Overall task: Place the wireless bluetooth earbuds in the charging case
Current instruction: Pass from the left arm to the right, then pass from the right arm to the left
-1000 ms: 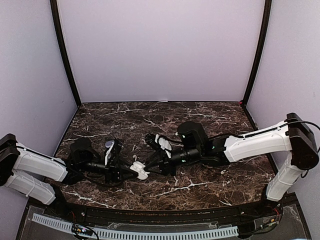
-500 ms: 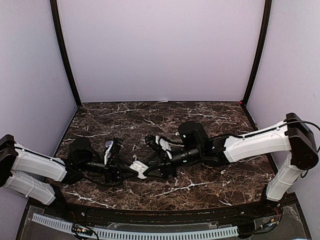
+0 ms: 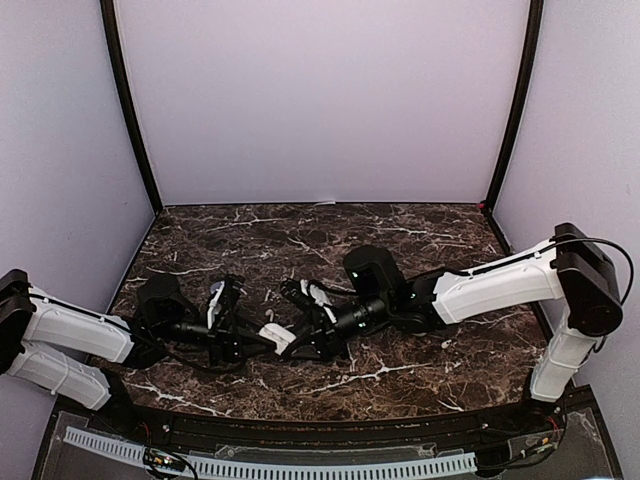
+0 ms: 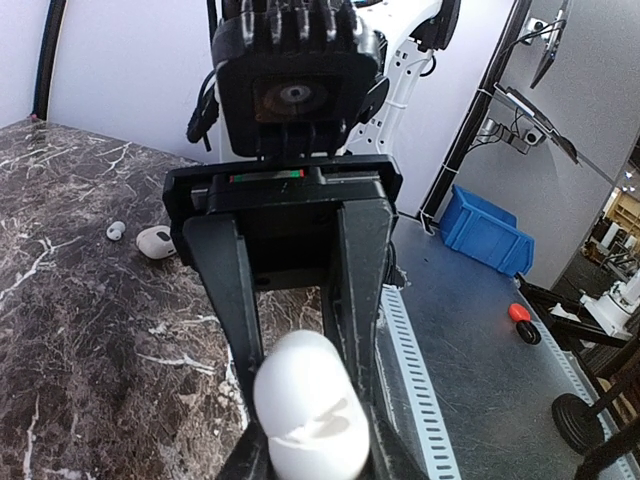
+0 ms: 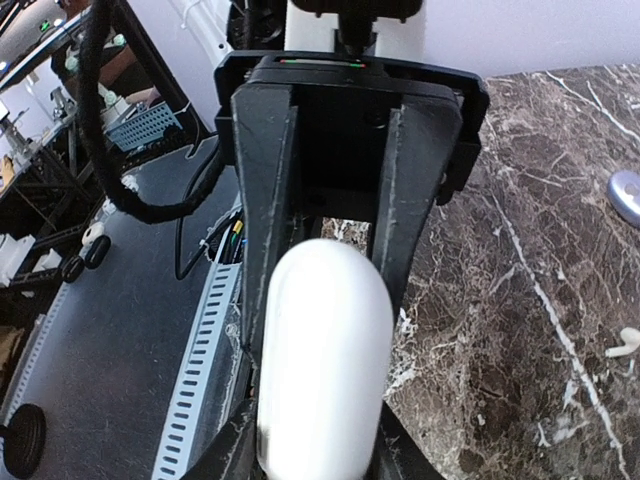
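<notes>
A white pill-shaped charging case [image 3: 277, 336] hangs low over the marble table between both grippers, lid down with a thin seam showing [image 4: 310, 405]. My left gripper [image 3: 258, 345] is shut on one end of it [image 4: 315, 465]. Facing it, my right gripper [image 3: 297, 340] is closing on the other end [image 5: 318, 380]. Each wrist view shows the other gripper's fingers [image 4: 226, 290] reaching round the case. One tiny white earbud [image 4: 116, 230] lies on the table. Another earbud [image 5: 625, 342] lies at the right edge of the right wrist view.
A small rounded white case [image 4: 155, 241] sits beside the loose earbud. A lavender-grey rounded piece [image 5: 625, 190] lies farther off on the marble [image 3: 216, 293]. White pieces [image 3: 318, 295] lie just behind the right gripper. A perforated rail [image 3: 270, 465] runs along the table's near edge.
The right arm has moved left toward the left gripper. Its jaws are now closing on the case's free end. The left arm has stayed put.
</notes>
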`<act>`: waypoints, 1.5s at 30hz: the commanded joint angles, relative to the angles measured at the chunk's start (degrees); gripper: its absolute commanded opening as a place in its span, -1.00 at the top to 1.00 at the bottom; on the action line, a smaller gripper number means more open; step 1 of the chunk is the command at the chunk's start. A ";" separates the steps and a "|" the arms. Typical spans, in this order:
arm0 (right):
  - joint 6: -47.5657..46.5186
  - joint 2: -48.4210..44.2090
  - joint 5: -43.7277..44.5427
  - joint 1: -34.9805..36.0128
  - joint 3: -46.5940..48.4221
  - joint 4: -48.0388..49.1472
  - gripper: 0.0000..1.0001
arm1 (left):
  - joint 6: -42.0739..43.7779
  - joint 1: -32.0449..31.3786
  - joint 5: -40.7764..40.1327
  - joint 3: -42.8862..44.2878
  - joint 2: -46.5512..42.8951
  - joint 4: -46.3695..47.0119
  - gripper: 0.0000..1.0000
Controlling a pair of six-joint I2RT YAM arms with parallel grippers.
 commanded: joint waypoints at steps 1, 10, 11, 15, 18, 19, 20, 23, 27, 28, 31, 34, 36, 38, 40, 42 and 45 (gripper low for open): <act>0.71 1.35 -2.39 -0.22 2.02 0.76 0.42 | 0.51 -0.31 1.62 0.84 -0.78 3.71 0.71; 0.83 0.45 -1.24 -0.16 1.26 0.99 0.79 | 0.34 -0.31 0.93 0.41 -0.64 3.38 0.39; 0.76 0.20 -1.09 -0.16 1.08 1.12 0.82 | 0.33 -0.31 0.85 0.30 -0.72 3.22 0.31; 0.61 -0.67 0.18 -0.21 0.46 1.50 0.86 | -0.15 -0.31 0.40 -0.24 -1.08 2.60 0.03; 0.72 -1.30 0.71 -0.17 -0.08 2.50 0.87 | -0.31 -0.31 0.05 -0.48 -1.41 1.95 -0.04; 0.73 -1.43 0.73 -0.18 -0.20 2.65 0.88 | -0.30 -0.31 -0.09 -0.52 -1.58 1.64 -0.05; 0.78 -1.53 0.89 -0.23 -0.29 2.74 0.88 | -0.24 -0.31 -0.45 -0.52 -1.83 1.23 -0.06; 0.73 -1.77 1.13 -0.19 -0.44 2.82 0.88 | 0.68 -0.31 -1.93 -0.29 -2.70 -1.73 -0.06; 0.67 -2.06 1.59 -0.16 -0.76 2.85 0.88 | 1.51 -0.31 -2.59 0.01 -3.69 -4.93 -0.15; 0.65 -2.16 1.74 -0.16 -0.86 2.91 0.88 | 1.52 -0.31 -2.61 -0.14 -3.90 -5.04 -0.16; 0.65 -2.26 1.94 -0.16 -0.91 2.79 0.88 | 1.49 -0.31 -2.59 -0.30 -4.25 -5.25 -0.14; 0.69 -2.26 1.97 -0.16 -0.82 2.84 0.88 | 1.61 -0.31 -2.56 0.02 -4.15 -5.70 0.01; 0.71 -2.24 1.97 -0.16 -0.76 2.84 0.88 | 1.55 -0.31 -2.59 0.30 -4.05 -5.98 0.07; 0.65 -2.30 1.93 -0.16 -0.92 2.82 0.88 | 1.52 -0.31 -2.59 0.52 -3.72 -6.52 0.02; 0.65 -2.34 1.91 -0.16 -0.92 2.79 0.88 | 1.43 -0.31 -2.59 0.85 -3.39 -7.05 -0.03; 0.62 -2.43 1.88 -0.16 -0.92 2.74 0.88 | 1.42 -0.31 -2.65 1.09 -3.03 -7.22 -0.03; 0.56 -2.36 1.93 -0.17 -1.00 2.71 0.88 | 1.09 -0.31 -2.56 1.32 -2.58 -6.41 0.12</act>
